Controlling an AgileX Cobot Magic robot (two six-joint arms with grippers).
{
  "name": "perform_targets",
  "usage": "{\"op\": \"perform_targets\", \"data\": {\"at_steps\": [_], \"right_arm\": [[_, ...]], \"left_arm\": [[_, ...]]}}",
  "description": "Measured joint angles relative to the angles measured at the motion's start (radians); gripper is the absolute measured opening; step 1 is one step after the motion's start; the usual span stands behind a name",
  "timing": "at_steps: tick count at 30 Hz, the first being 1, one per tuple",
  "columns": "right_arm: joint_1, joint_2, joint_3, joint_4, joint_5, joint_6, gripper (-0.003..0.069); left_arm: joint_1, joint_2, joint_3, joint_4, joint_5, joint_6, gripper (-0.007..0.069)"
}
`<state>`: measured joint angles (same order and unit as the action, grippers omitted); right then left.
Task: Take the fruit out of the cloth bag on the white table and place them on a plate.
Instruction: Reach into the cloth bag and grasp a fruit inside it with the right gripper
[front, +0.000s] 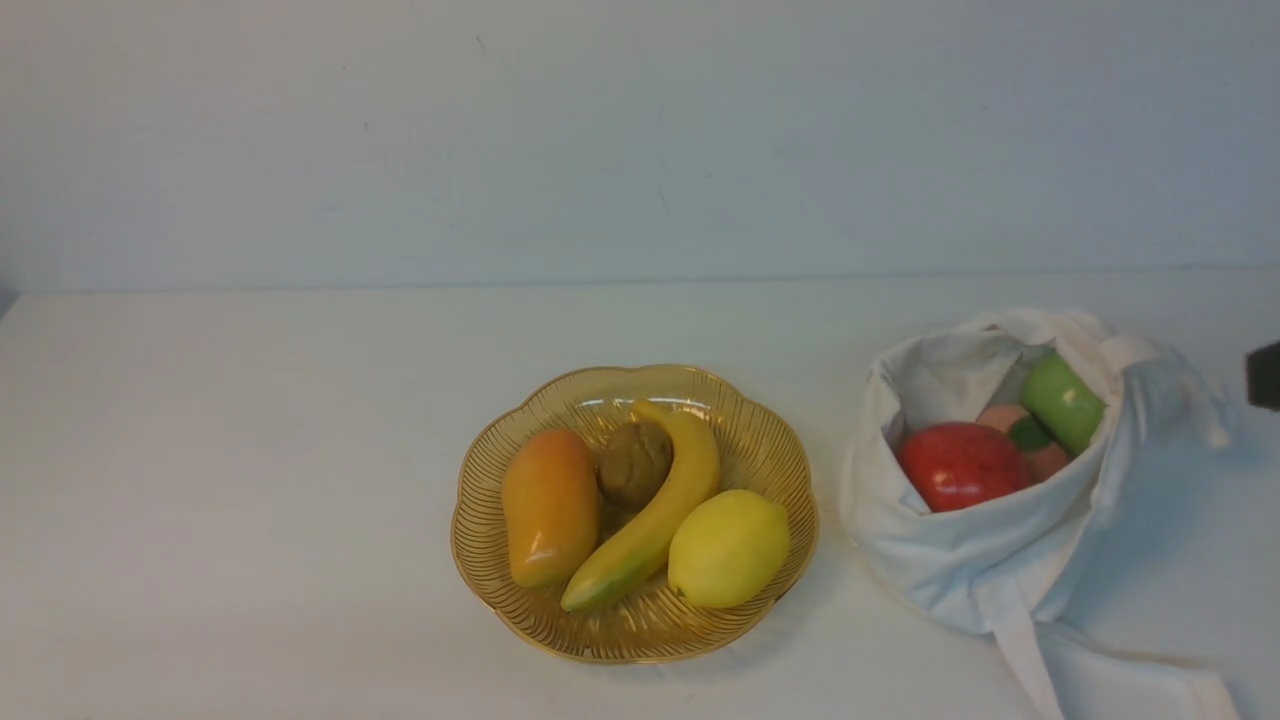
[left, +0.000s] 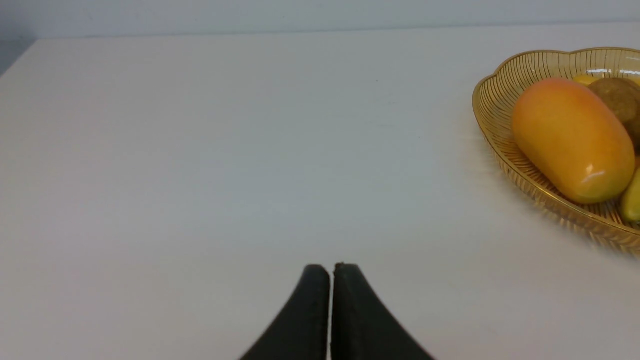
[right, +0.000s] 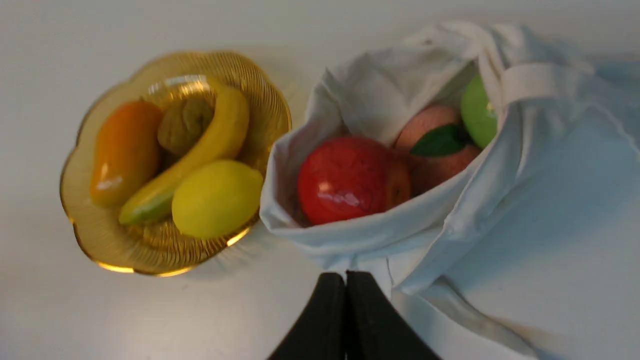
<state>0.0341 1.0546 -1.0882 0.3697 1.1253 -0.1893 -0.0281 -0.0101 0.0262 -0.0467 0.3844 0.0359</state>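
Note:
The white cloth bag (front: 1010, 560) lies open on the white table (front: 250, 500) at the right. Inside it are a red apple (front: 962, 465), a pink peach with a green leaf (front: 1030, 438) and a green apple (front: 1062, 402). They also show in the right wrist view: red apple (right: 350, 179), peach (right: 430, 145), green apple (right: 478, 111). The amber plate (front: 775, 450) stands left of the bag. My right gripper (right: 345, 274) is shut and empty, hovering in front of the bag (right: 550, 200). My left gripper (left: 332, 267) is shut and empty over bare table, left of the plate (left: 492, 100).
The plate holds a mango (front: 548, 505), a banana (front: 655, 515), a lemon (front: 728, 548) and a brown kiwi (front: 633, 462). A dark piece of the right arm (front: 1264, 375) shows at the right edge. The bag's strap (front: 1030, 650) trails toward the front edge.

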Motion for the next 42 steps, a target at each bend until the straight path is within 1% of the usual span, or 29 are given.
{"op": "perform_targets", "data": {"at_steps": [1,3,6,7,10,13,15,18,19,20,21,24,25,26,28,29,32,39,42], "right_arm": [[0.019,0.076,-0.045,-0.012,0.019,-0.004,-0.0012],[0.061,0.148,-0.103,-0.040,0.030,0.000,-0.0011],[0.146,0.250,-0.170,-0.129,0.032,0.044,-0.0010],[0.187,0.289,-0.195,-0.178,0.032,0.082,-0.0008],[0.267,0.376,-0.236,-0.303,0.032,0.201,0.0006],[0.322,0.456,-0.262,-0.413,0.031,0.293,0.0050],[0.345,0.503,-0.270,-0.451,0.016,0.320,0.0101],[0.357,0.554,-0.271,-0.450,-0.023,0.333,0.0199],[0.360,0.571,-0.271,-0.445,-0.042,0.334,0.0255],[0.361,0.588,-0.271,-0.441,-0.054,0.335,0.0295],[0.362,0.605,-0.271,-0.437,-0.072,0.335,0.0358],[0.361,0.652,-0.271,-0.433,-0.089,0.350,0.0512],[0.361,0.663,-0.271,-0.433,-0.090,0.355,0.0539],[0.361,0.678,-0.271,-0.436,-0.090,0.366,0.0596],[0.361,0.698,-0.271,-0.440,-0.089,0.380,0.0652],[0.361,0.705,-0.271,-0.440,-0.089,0.383,0.0668],[0.361,0.721,-0.271,-0.441,-0.070,0.388,0.0687],[0.361,0.734,-0.271,-0.442,-0.001,0.411,0.0687],[0.361,0.735,-0.271,-0.441,0.022,0.418,0.0666]], "left_arm": [[0.000,0.000,0.000,0.000,0.000,0.000,-0.0008],[0.000,0.000,0.000,0.000,0.000,0.000,-0.0008],[0.000,0.000,0.000,0.000,0.000,0.000,-0.0008],[0.000,0.000,0.000,0.000,0.000,0.000,-0.0008],[0.000,0.000,0.000,0.000,0.000,0.000,-0.0008],[0.000,0.000,0.000,0.000,0.000,0.000,-0.0008],[0.000,0.000,0.000,0.000,0.000,0.000,-0.0008],[0.000,0.000,0.000,0.000,0.000,0.000,-0.0008],[0.000,0.000,0.000,0.000,0.000,0.000,-0.0008],[0.000,0.000,0.000,0.000,0.000,0.000,-0.0008],[0.000,0.000,0.000,0.000,0.000,0.000,-0.0008],[0.000,0.000,0.000,0.000,0.000,0.000,-0.0008],[0.000,0.000,0.000,0.000,0.000,0.000,-0.0008],[0.000,0.000,0.000,0.000,0.000,0.000,-0.0008],[0.000,0.000,0.000,0.000,0.000,0.000,-0.0008],[0.000,0.000,0.000,0.000,0.000,0.000,-0.0008],[0.000,0.000,0.000,0.000,0.000,0.000,-0.0008],[0.000,0.000,0.000,0.000,0.000,0.000,-0.0008],[0.000,0.000,0.000,0.000,0.000,0.000,-0.0008]]}}
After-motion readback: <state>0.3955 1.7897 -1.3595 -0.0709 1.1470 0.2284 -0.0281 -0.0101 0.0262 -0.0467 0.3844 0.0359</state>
